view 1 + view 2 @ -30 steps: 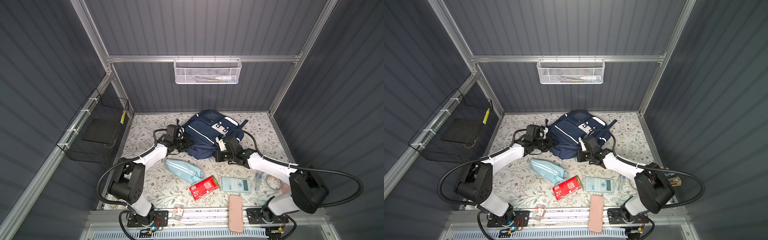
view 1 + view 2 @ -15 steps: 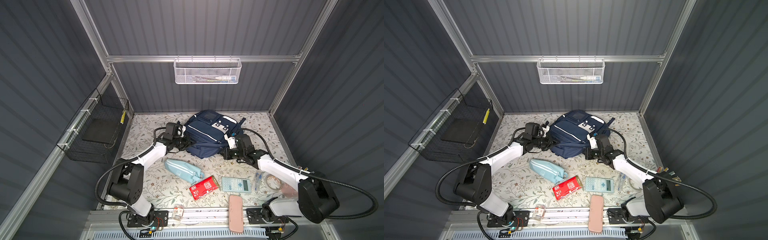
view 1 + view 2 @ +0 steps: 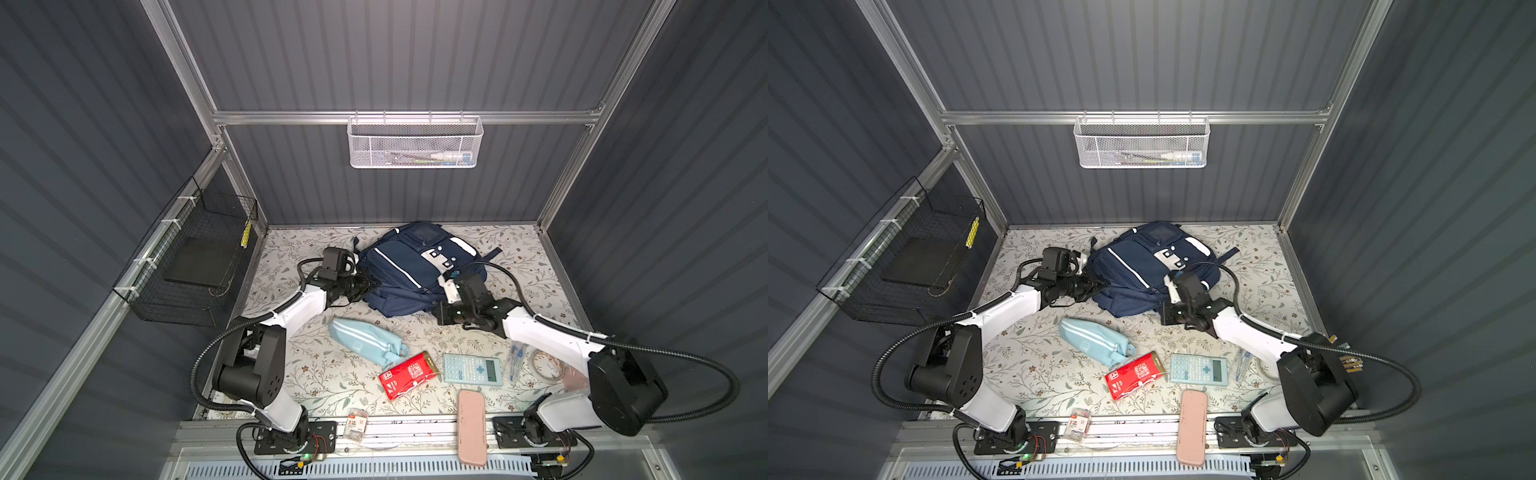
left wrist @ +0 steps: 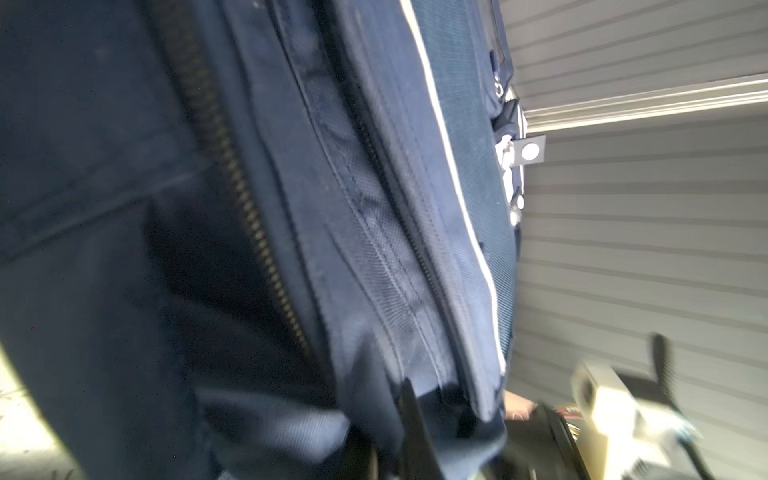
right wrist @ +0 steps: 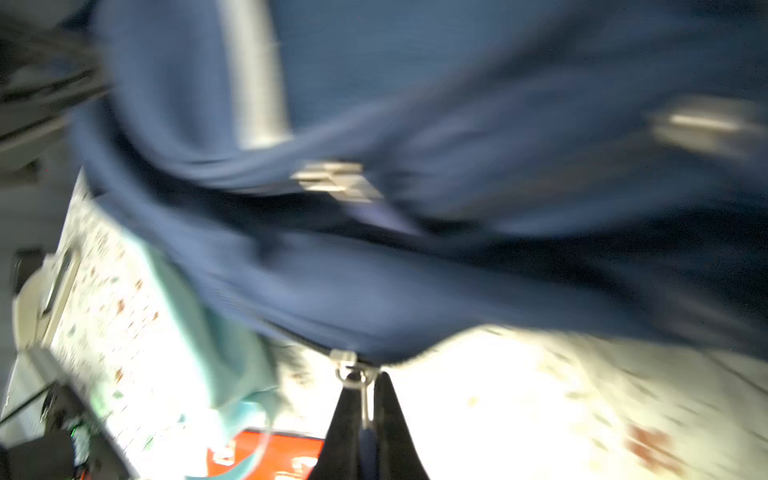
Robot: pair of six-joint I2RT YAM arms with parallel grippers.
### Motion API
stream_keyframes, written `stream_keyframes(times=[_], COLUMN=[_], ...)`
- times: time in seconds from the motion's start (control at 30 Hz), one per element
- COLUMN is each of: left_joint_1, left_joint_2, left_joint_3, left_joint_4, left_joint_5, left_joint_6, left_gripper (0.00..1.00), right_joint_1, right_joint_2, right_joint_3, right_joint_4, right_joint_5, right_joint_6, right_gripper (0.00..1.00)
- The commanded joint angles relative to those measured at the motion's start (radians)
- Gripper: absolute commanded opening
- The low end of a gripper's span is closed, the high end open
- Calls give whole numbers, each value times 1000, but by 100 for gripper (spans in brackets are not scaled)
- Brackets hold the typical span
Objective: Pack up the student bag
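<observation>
The left gripper (image 3: 371,286) has its jaws pressed together on fabric at the left side of the student bag (image 3: 409,270), which lies mid-back on the floral bench (image 3: 324,374), while the right gripper (image 5: 365,386) jaws pinch a zip pull (image 5: 353,376) at its near edge.
</observation>
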State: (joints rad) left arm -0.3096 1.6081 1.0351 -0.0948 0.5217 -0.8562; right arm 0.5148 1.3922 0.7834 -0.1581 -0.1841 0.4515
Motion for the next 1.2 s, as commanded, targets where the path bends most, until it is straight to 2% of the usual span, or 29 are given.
stream_keyframes(times=[0.0, 0.13, 0.23, 0.33, 0.4, 0.53, 0.67, 0.73, 0.8, 0.83, 0.9, 0.93, 1.0, 1.1, 1.17], left_joint_1=[107, 110, 133, 219, 239, 199, 196, 189, 182, 181, 181, 181, 181, 176, 153], left_joint_2=[-38, -37, -43, -70, -72, -22, -3, 19, 43, 52, 70, 73, 69, 40, 1], left_joint_3=[55, 75, 81, 81, 89, 83, 68, 85, 97, 101, 108, 108, 109, 106, 103], left_joint_4=[-14, -26, -46, -64, -76, -35, -13, -10, 2, 4, 13, 18, 19, 9, -16], left_joint_5=[-61, -54, -50, -25, -10, 40, 5, 8, 15, 18, 33, 35, 39, 25, -20], left_joint_6=[56, 62, 72, 85, 100, 84, 88, 95, 94, 94, 92, 92, 93, 98, 124], left_gripper=[0, 0, 0, 0, 0, 0, 0, 0, 1, 7, 24, 34, 45, 57, 62], right_joint_1=[-152, -231, -290, -372, -400, -340, -243, -181, -102, -73, -58, -58, -59, -60, -60], right_joint_2=[-81, -113, -74, -64, -84, -80, -89, -117, -142, -149, -155, -160, -182, -214, -216], right_joint_3=[-101, -146, -135, -157, -182, -171, -159, -167, -159, -153, -137, -133, -126, -101, -90], right_joint_4=[-92, -49, -50, -38, -8, 10, -41, -39, -46, -55, -85, -98, -120, -128, -92], right_joint_5=[165, 227, 250, 227, 185, 103, 152, 136, 139, 152, 158, 173, 203, 204, 187], right_joint_6=[30, 33, 47, 51, 44, 31, 45, 56, 48, 48, 63, 66, 63, 27, -50], right_gripper=[0, 0, 0, 0, 0, 0, 0, 1, 13, 23, 50, 57, 65, 71, 73])
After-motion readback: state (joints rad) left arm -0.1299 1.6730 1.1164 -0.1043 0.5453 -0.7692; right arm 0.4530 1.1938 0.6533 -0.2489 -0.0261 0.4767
